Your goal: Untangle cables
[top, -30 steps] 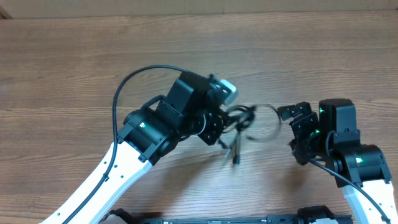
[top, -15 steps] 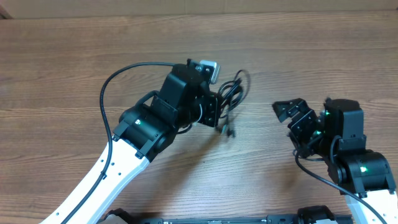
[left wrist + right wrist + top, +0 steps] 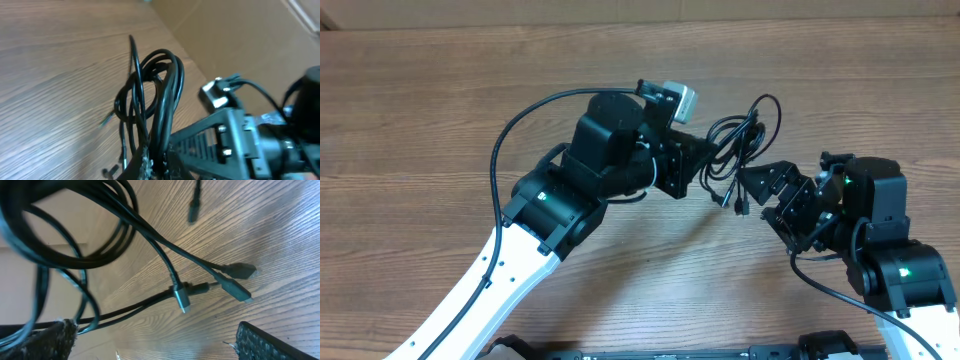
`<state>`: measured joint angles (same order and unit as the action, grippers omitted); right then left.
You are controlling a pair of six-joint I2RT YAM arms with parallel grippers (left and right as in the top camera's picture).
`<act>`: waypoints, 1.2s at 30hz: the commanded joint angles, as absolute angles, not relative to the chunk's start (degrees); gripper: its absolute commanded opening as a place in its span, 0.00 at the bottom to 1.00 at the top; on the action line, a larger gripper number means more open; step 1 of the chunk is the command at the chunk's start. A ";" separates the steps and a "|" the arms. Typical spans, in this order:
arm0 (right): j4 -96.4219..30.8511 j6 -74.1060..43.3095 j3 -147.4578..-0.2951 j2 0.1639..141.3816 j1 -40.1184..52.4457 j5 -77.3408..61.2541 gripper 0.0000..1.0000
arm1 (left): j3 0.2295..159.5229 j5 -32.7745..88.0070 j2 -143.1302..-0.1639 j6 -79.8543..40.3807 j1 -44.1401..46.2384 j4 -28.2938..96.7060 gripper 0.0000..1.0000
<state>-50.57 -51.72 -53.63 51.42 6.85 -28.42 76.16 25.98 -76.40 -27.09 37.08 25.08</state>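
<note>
Fingers of the left gripper [image 3: 708,165] are clamping the cables [image 3: 745,130], loops pointing far-right, plug ends [image 3: 235,280] dangling before the gaping right gripper [image 3: 772,192].

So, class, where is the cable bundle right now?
In the overhead view, the cables are bunched mid-table, pinched between the fingers of the left gripper. The open right gripper is close on their right side.

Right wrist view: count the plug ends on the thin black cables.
5 plug ends: one dangling at top, two side by side at right, one silver-tipped in the middle, another just beside it. Others may be hidden in the looped black cables.
</note>
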 commanded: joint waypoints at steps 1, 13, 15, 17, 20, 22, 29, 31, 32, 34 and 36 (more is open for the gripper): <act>-50.17 -50.89 -55.09 52.18 7.07 -29.04 1.00 | 77.08 31.00 -75.35 -28.53 37.17 22.96 0.04; -49.76 -48.34 -55.09 58.22 7.07 -27.92 1.00 | 77.08 36.73 -75.35 -28.36 37.19 18.74 0.04; -49.82 -47.42 -55.09 59.40 7.07 -27.90 1.00 | 77.08 38.61 -75.35 -28.36 37.19 16.43 0.04; -50.22 -46.94 -55.09 60.36 7.07 -27.92 1.00 | 77.08 39.05 -75.35 -28.49 37.19 14.98 0.04; -50.26 -45.50 -55.09 61.71 7.07 -26.68 1.00 | 77.08 39.03 -75.35 -28.56 37.08 13.41 0.04; -51.24 -45.52 -55.09 62.39 7.07 -23.99 1.00 | 77.08 39.03 -75.35 -28.75 36.97 11.42 0.04; -54.72 -45.47 -55.09 62.76 7.07 -18.31 1.00 | 77.08 39.09 -75.31 -31.35 35.24 7.09 0.04; -55.22 -45.47 -55.09 62.76 7.07 -17.26 1.00 | 77.08 39.09 -75.31 -32.56 34.76 6.37 0.04; -55.24 -45.50 -55.09 62.76 7.07 -16.58 1.00 | 77.08 39.20 -75.31 -33.10 34.41 5.82 0.04; -55.11 -45.52 -55.09 62.76 7.07 -15.88 1.00 | 77.08 39.27 -75.31 -33.26 33.80 4.89 0.04; -55.20 -45.50 -55.09 62.78 7.07 -15.84 1.00 | 77.08 39.68 -75.31 -33.23 33.26 4.01 0.04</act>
